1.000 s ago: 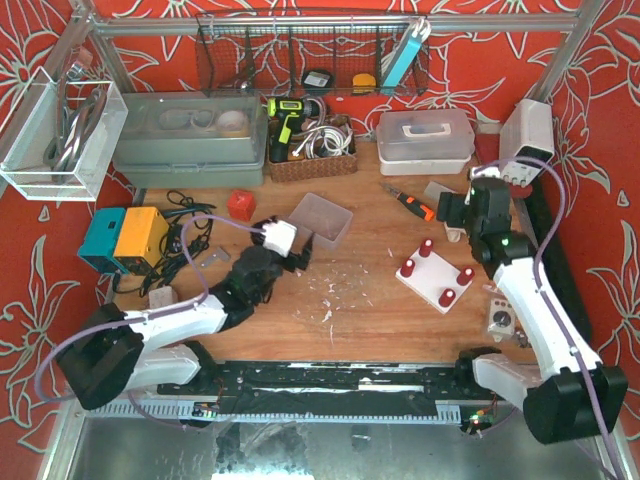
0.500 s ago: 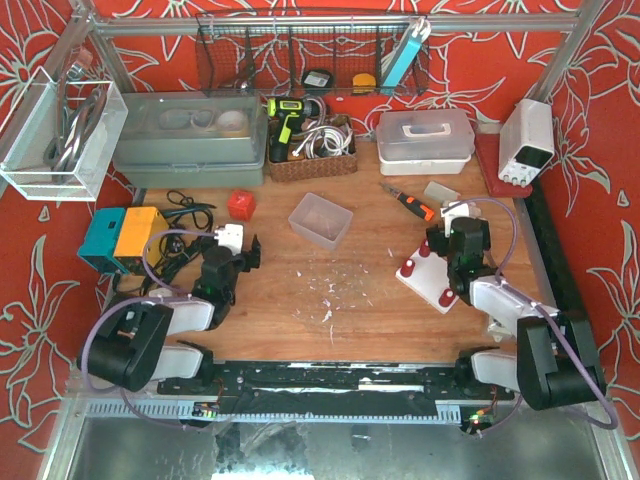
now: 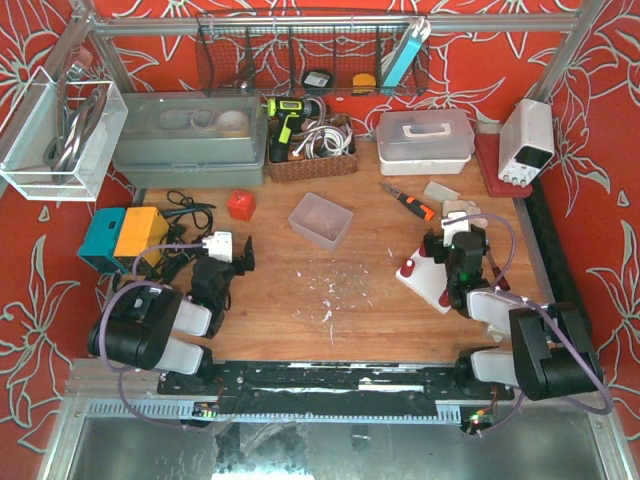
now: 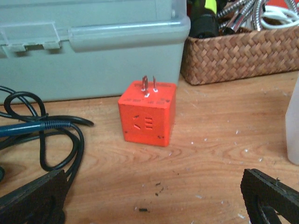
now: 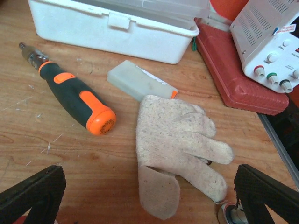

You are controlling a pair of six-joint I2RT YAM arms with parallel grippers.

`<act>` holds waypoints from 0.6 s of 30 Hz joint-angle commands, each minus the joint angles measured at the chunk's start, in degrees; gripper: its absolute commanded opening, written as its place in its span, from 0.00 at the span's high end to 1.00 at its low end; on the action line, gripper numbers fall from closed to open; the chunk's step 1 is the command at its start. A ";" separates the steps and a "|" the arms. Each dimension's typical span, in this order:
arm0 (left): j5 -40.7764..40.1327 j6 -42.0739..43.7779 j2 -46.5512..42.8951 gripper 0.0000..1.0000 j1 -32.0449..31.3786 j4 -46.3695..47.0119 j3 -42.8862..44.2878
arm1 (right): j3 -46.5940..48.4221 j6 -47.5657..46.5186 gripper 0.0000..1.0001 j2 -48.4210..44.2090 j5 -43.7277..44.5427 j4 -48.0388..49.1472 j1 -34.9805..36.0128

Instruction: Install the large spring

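A white base plate (image 3: 424, 283) with red posts (image 3: 409, 267) lies right of centre, partly covered by my right arm. I cannot make out a large spring in any view. My left gripper (image 3: 228, 256) rests low at the left, open and empty; in the left wrist view (image 4: 152, 200) its fingers (image 4: 32, 198) stand wide apart, facing an orange plug cube (image 4: 147, 113). My right gripper (image 3: 452, 243) sits over the plate's far edge, open and empty; in the right wrist view (image 5: 149, 196) it faces a beige glove (image 5: 180, 140).
An orange-handled screwdriver (image 5: 74, 98), a white lidded box (image 5: 112, 23), a red case (image 5: 243, 79) and a white power supply (image 3: 526, 140) lie at the back right. A clear tub (image 3: 320, 219), wicker basket (image 4: 238, 53), grey toolbox (image 4: 88, 42), black cables (image 4: 51, 135) and a teal-orange box (image 3: 122, 238) are around the left.
Both arms have folded back toward their bases. The left gripper moved left, away from the clear tub. The right gripper came almost straight down.
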 commanded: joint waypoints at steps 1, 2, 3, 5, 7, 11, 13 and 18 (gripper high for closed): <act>1.54 -1.44 -0.06 0.00 1.26 2.99 1.17 | -2.84 1.14 0.01 2.66 0.08 10.27 -0.59; 1.84 -1.98 -0.10 0.00 1.81 2.03 1.68 | -2.92 0.95 0.01 3.75 -0.13 11.38 -0.63; 1.99 -2.14 0.09 0.00 2.04 2.53 1.61 | -3.11 1.14 0.01 5.17 0.20 12.78 -0.67; 2.06 -2.16 -0.08 0.00 2.07 2.12 1.67 | -3.90 1.74 0.01 7.31 1.28 15.97 -0.82; 2.02 -2.14 0.00 0.00 2.07 2.30 1.68 | -4.28 2.60 0.01 8.48 2.49 18.08 -1.14; 2.02 -2.16 -0.11 0.00 2.09 2.28 1.59 | -4.41 4.58 0.01 8.20 3.04 17.80 -2.37; 2.02 -2.16 -0.11 0.00 2.07 2.28 1.59 | -3.59 7.09 0.01 7.53 5.28 14.74 -3.70; 2.02 -2.16 -0.03 0.00 2.08 2.23 1.59 | -3.66 7.02 0.01 7.72 5.37 15.28 -3.93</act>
